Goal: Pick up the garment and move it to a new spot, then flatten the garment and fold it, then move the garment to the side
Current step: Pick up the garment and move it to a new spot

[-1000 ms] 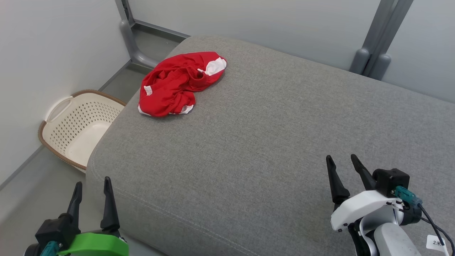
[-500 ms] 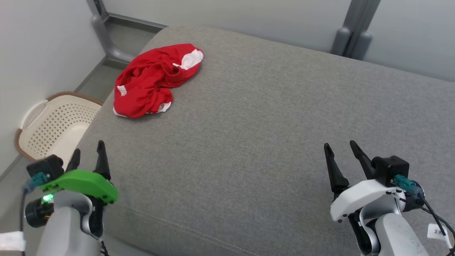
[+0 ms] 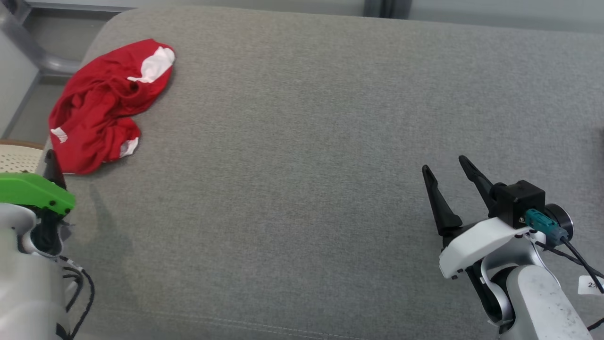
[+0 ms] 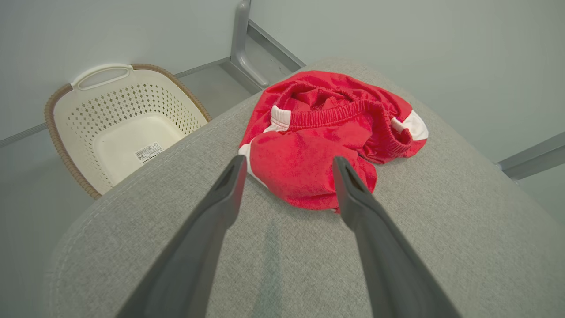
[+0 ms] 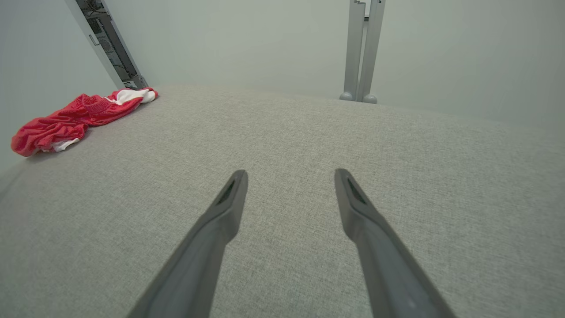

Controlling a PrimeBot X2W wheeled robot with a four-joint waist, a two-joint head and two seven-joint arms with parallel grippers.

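the cushion [image 3: 330, 141] lies open beside the garment [image 3: 101, 106], a basket [image 4: 132, 101] just off its corner.

You've got a grey fabric-covered cushion [image 3: 302, 141] with rounded corners and a stitched seam along the near edge. On it: a crumpled red garment [image 3: 99, 108] with white trim, bunched at the far left corner, close to the edge. Off that corner, a cream perforated basket [image 4: 132, 104] sits on the floor [image 4: 26, 198].
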